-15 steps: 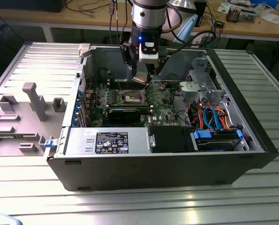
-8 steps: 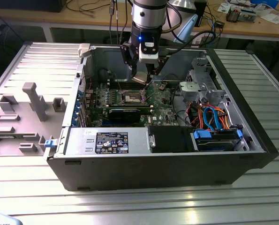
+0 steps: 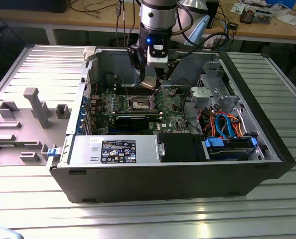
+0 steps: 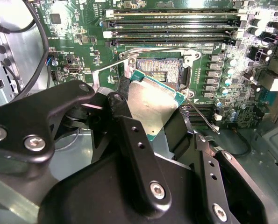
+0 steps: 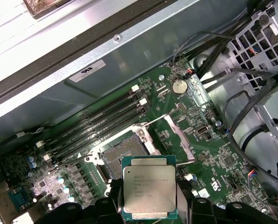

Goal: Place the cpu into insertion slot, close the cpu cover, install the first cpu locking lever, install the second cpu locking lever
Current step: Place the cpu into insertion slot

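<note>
Gripper [image 4: 148, 113]: pinching the chip [image 5: 149, 191] by two edges.
Chip: held over the open socket [image 5: 124, 156]; printed lines on its lid.
Case wall [image 5: 167, 44]: white sticker [image 5: 87, 71].

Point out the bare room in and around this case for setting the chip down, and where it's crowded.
The insertion slot is bare, bordered by the memory slots and the opened cpu cover; the gripper holds the cpu near it. The ribbed table nearer the exterior camera than the case is bare too. Crowded: the cables at the exterior view's right.
</note>
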Motion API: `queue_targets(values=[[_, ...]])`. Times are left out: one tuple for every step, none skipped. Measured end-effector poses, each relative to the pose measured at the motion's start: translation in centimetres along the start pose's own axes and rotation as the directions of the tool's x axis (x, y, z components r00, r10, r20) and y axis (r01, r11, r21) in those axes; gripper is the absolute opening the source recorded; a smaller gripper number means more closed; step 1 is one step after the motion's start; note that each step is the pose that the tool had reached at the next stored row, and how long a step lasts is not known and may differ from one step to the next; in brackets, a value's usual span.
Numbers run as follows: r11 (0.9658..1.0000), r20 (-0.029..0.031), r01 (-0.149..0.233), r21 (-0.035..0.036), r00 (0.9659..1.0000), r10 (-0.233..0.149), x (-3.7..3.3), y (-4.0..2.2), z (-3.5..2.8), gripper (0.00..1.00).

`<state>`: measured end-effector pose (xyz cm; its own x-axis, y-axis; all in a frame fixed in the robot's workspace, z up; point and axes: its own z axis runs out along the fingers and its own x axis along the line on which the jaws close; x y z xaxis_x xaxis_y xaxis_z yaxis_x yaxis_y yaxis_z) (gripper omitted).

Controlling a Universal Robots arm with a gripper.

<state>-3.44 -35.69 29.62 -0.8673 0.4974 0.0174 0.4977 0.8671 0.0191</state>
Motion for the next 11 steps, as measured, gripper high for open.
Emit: queue_targets(values=[[1.0,0.0,-0.001,0.0,1.0,0.001,0.0,0.0,0.0,0.55],[1.0,0.0,-0.002,0.0,1.0,0.002,0.0,0.0,0.0,0.55],[1.0,0.0001,-0.003,0.0,1.0,0.003,0.0,0.0,0.0,0.55],[1.0,0.0001,-0.003,0.0,1.0,0.003,0.0,0.0,0.0,0.55],[1.0,0.0001,-0.004,-0.0001,1.0,0.004,0.0,0.0,0.0,0.55],[1.0,0.0001,-0.005,-0.0001,1.0,0.005,0.0,0.0,0.0,0.55],[1.0,0.0001,-0.006,0.0,1.0,0.006,0.0,0.0,0.0,0.55],[1.0,0.0002,-0.006,-0.0001,1.0,0.006,0.0,0.0,0.0,0.55],[1.0,0.0002,-0.007,-0.0001,1.0,0.007,0.0,0.0,0.0,0.55],[1.0,0.0001,-0.007,-0.0001,1.0,0.007,0.0,0.0,0.0,0.55],[1.0,0.0001,-0.008,-0.0002,1.0,0.008,0.0,0.0,0.0,0.55]])
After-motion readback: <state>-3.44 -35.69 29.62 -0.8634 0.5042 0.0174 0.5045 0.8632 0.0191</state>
